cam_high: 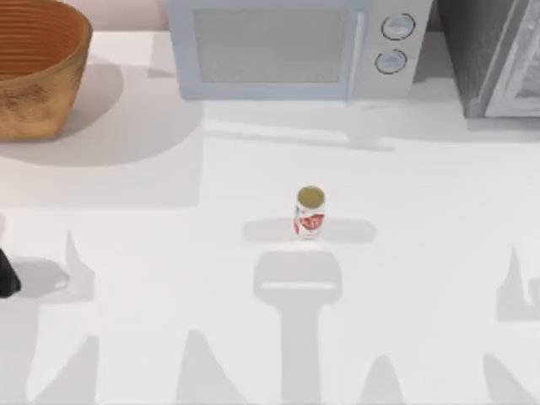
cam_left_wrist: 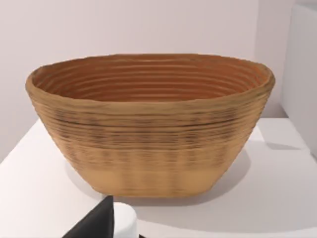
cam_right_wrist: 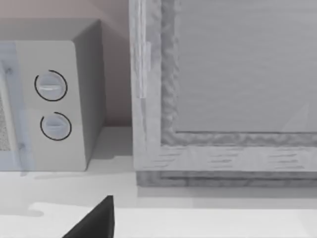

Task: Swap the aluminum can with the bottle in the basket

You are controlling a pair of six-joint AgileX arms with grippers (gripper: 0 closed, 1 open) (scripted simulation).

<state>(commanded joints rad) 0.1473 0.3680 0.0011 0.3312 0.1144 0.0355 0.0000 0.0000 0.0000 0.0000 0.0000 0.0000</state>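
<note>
White tabletop (cam_high: 152, 253) runs across the whole scene, with a microwave (cam_high: 291, 46) against the back wall and a grey framed cabinet (cam_high: 498, 59) at the back right corner. The can (cam_high: 310, 212) stands upright on the bare surface near the middle of the table, its gold top facing up, so its long axis is vertical. The basket (cam_high: 34, 72) sits at the back left corner, well apart from the can; the left wrist view looks at its outer weave (cam_left_wrist: 148, 144) from close by and low, and its ribbed inner wall shows no sign of the bottle from that angle. A dark bit of the left arm (cam_high: 7, 277) shows at the left edge of the table, in front of the basket. The left gripper's dark fingertip (cam_left_wrist: 96, 223) shows in its own view, but I cannot tell whether its fingers are apart or together. The right wrist camera faces the microwave dials (cam_right_wrist: 49, 85) and the cabinet, with one dark fingertip (cam_right_wrist: 96, 220) in view, and again I cannot tell its state. I judge the left arm the better placed for the basket, while the can lies off to its right.
</note>
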